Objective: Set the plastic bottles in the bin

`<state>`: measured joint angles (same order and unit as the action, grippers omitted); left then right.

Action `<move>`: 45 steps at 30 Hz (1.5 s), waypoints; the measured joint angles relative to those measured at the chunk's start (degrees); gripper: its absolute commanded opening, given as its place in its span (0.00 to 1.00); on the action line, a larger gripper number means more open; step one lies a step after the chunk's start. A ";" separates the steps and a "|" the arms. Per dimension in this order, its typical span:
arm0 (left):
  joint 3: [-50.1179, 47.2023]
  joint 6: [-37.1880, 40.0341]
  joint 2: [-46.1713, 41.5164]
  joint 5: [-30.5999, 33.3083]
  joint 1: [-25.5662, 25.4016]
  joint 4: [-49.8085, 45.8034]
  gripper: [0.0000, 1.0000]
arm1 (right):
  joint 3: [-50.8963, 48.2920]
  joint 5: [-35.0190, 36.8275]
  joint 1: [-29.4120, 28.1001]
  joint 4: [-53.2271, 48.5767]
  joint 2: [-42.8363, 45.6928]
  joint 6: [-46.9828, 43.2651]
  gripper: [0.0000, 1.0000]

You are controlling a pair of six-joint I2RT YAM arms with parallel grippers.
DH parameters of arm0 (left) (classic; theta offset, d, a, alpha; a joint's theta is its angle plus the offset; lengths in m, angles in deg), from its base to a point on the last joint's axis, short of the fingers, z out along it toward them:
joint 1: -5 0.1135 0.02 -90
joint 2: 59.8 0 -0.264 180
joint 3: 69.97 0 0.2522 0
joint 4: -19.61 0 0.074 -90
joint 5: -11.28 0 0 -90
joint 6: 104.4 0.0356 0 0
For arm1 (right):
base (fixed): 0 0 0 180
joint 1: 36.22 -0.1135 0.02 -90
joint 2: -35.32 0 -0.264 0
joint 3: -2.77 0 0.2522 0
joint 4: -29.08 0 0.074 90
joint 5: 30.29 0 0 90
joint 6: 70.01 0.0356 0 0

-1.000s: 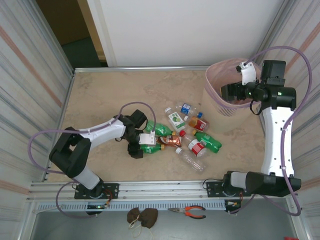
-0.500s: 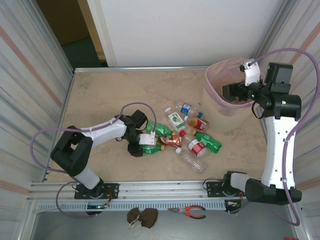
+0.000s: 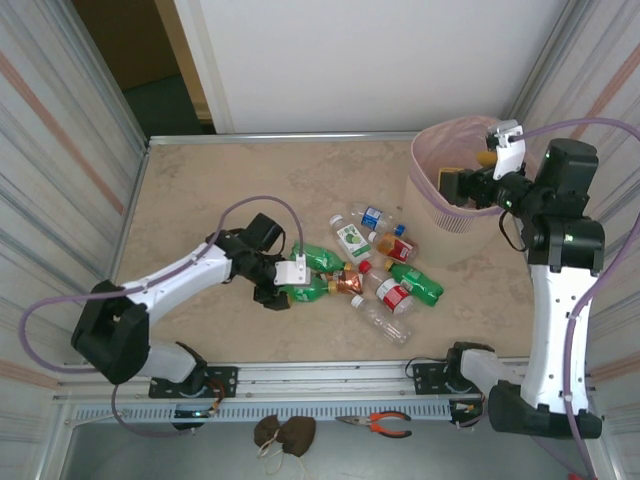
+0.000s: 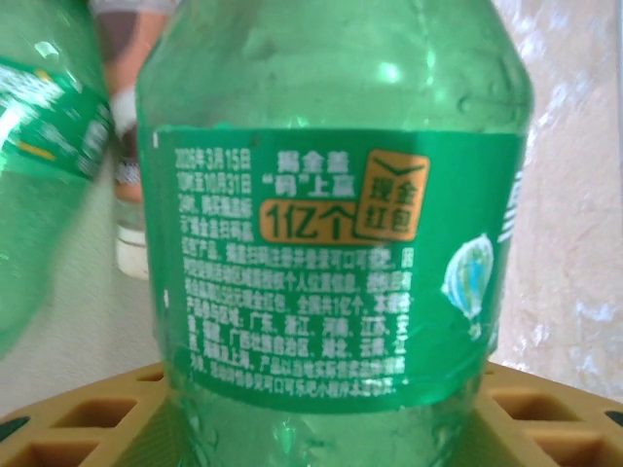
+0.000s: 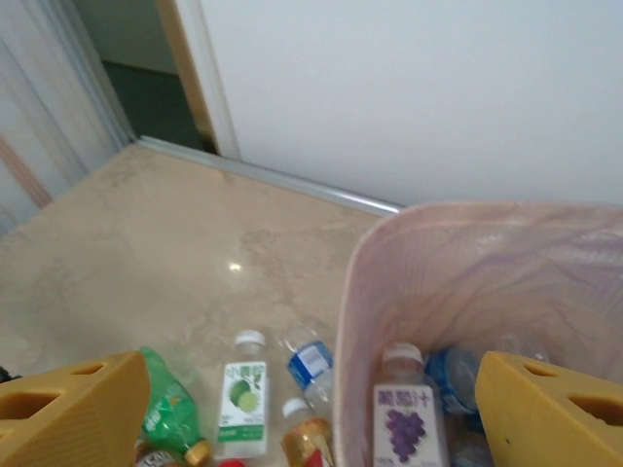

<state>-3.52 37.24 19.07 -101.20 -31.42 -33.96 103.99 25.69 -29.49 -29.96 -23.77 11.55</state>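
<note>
Over the last second the left arm has risen and the right gripper [image 3: 467, 172] has swung further over the bin [image 3: 437, 228]. From above, the left gripper [image 3: 277, 290] is closed on a green bottle [image 3: 308, 291] at the pile's near-left edge. At the left wrist, that bottle fills the gap between the yellow pads [image 4: 88, 413]. Being smooth and round, it may slip when lifted. At the right wrist, the jaws stand wide and empty above the bin.

Orange-handled pliers [image 3: 375, 424], brown lump [image 3: 284, 431], beige table [image 3: 215, 190]
</note>
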 measured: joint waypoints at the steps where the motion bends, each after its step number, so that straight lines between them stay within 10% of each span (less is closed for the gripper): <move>1: -0.07 -0.44 -1.40 -1.07 0.20 0.55 0.53 | -1.53 -1.29 -0.02 1.97 1.05 0.87 0.86; 24: -5.27 -33.73 -20.61 -24.81 2.64 42.01 0.53 | -19.12 -17.11 -22.82 37.75 9.90 14.23 0.90; 45: 6.91 -46.73 -17.81 -37.99 -5.70 52.78 0.54 | -12.66 -20.20 -48.68 36.50 2.08 -0.79 0.90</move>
<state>3.38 -9.49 1.26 -139.19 -37.13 18.82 91.33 5.49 -78.17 6.54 -21.69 10.76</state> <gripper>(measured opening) 0.586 0.913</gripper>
